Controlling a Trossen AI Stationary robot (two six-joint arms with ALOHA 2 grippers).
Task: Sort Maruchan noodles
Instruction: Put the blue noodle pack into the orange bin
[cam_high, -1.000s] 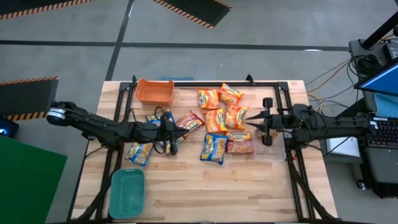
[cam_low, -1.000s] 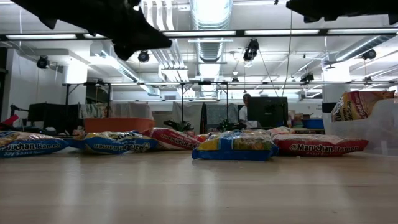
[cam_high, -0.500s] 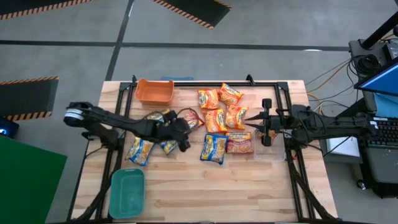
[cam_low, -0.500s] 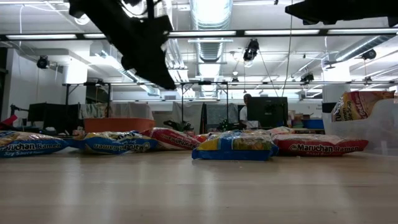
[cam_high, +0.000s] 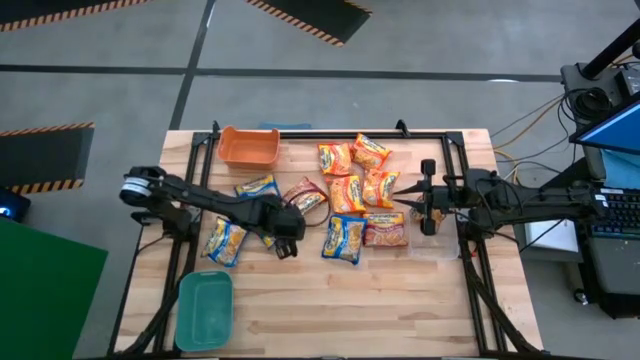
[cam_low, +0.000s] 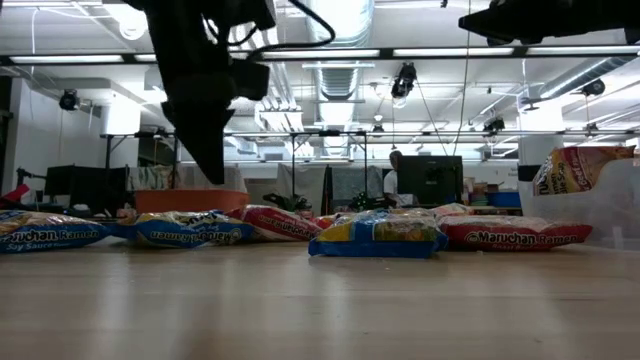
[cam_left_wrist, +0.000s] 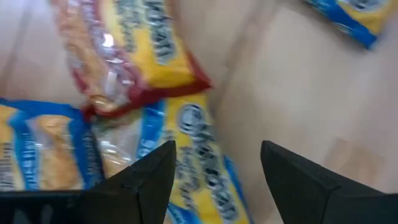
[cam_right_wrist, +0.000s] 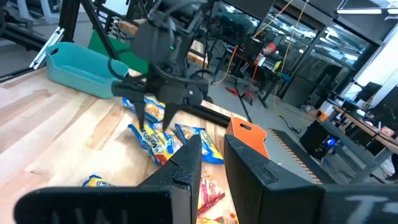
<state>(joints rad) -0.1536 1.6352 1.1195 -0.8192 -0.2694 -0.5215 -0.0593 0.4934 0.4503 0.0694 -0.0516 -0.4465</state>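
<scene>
1. Hanging over the left-centre of the desk (cam_high: 400, 300): left claw (cam_high: 287, 238), fingers (cam_left_wrist: 140, 180) spread apart, gripping nothing, wood and a blue-and-yellow packet (cam_left_wrist: 199, 162) showing in the gap.
2. Hovering just above that packet, beside a red-edged packet (cam_left_wrist: 134, 56), not touching either as far as visible.
3. Waiting at the right side of the desk: right claw (cam_high: 408, 201), fingers close together with a thin slit between, empty.
4. Lying scattered across the middle of the desk: the Maruchan noodles (cam_high: 345, 195), orange ones clustered toward the far centre, blue ones on the left and near centre, a red one near the right claw.
5. Sitting at the far left corner: orange bin (cam_high: 249, 146); at the near left edge: teal bin (cam_high: 204, 310).
6. Surrounding the light wood desk: grey floor with striped hazard mats, a monitor and cables to the right.
7. Showing only in the low view: packets lined up at desk level, ceiling lights, ducts, and a person (cam_low: 396, 178) far back behind a dark screen.
8. Showing in the right wrist view: the left arm across the desk, reaching down over blue packets, teal bin behind it.
</scene>
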